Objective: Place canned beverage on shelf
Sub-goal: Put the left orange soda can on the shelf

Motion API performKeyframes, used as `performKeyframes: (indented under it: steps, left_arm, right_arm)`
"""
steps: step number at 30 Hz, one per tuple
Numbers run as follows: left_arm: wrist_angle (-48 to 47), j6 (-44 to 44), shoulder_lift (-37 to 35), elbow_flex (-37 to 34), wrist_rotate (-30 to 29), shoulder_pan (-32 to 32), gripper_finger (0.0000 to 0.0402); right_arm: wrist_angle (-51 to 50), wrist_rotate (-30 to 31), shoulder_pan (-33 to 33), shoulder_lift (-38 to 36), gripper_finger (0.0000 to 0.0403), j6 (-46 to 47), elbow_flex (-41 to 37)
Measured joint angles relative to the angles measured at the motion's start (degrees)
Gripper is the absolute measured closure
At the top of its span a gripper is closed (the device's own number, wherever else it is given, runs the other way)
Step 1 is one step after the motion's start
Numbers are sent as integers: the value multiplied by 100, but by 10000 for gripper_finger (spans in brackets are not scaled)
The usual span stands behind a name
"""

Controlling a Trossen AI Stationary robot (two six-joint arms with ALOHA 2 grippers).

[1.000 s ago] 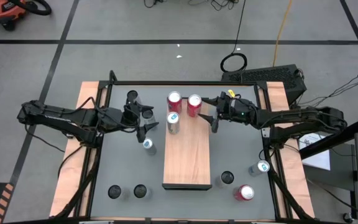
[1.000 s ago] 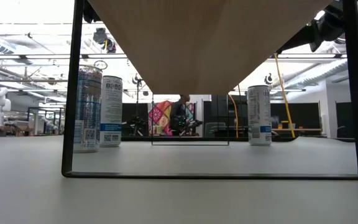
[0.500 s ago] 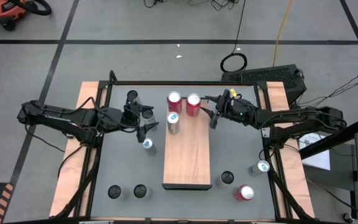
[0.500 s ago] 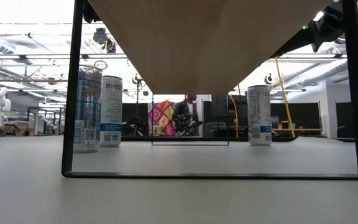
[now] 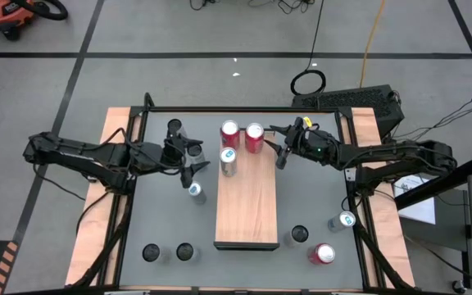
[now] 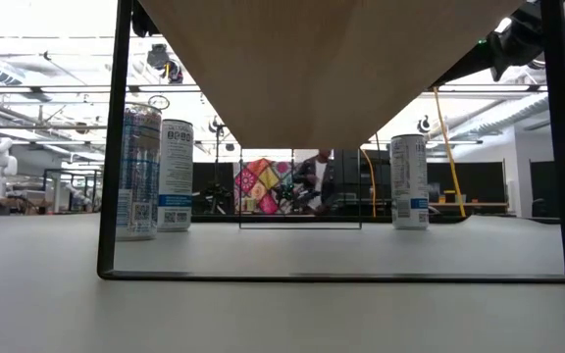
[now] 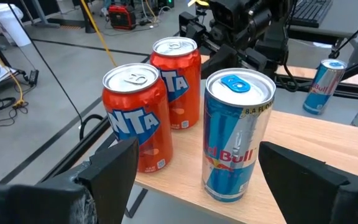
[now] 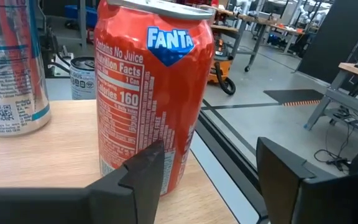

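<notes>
The shelf (image 5: 247, 209) is a wood-grain board on a dark frame. At its far end stand two red Fanta cans (image 5: 229, 131) (image 5: 256, 134) and a blue-silver Red Bull can (image 5: 229, 159). My left gripper (image 5: 197, 157) is open, just left of the shelf; the Red Bull can (image 7: 238, 137) stands ahead of its fingers, apart from them. My right gripper (image 5: 279, 147) is partly open, just right of the right-hand Fanta can (image 8: 154, 93). That can stands on the board ahead of one finger, not between the two.
On the grey tabletop stand a silver can (image 5: 195, 192) by my left gripper, a dark can (image 5: 175, 129) at the far left, two dark cans (image 5: 167, 252) near the front left, and a dark, a blue and a red can (image 5: 324, 254) at the front right.
My right gripper has shifted slightly toward the table's far edge beside the right-hand Fanta can, partly closing. The cans on the shelf have not moved. A person in the room behind the table has walked toward the right.
</notes>
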Motion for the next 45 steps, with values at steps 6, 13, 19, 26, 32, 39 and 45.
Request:
performKeyframes:
  steps: [6,13,19,26,32,39,45]
  left_arm:
    - [-21,-11,72,2,0,-21,73]
    - [72,2,74,2,-2,-22,73]
    - [143,31,105,2,-2,-22,73]
    - [137,31,120,2,-4,-22,73]
    - [140,35,118,2,-4,-22,73]
    - [140,33,118,2,-4,-22,73]
    - [196,35,118,2,-6,-22,73]
  right_arm:
    - [-419,-95,110,-256,220,5,0]
    - [-460,-942,156,-302,283,292,0]
    - [-292,-940,69,-63,347,147,0]
    - [-21,-938,61,2,394,-7,0]
    - [58,-771,52,17,401,-139,0]
    - [127,-782,-28,79,402,-137,0]
    - [452,-787,-46,312,403,-153,0]
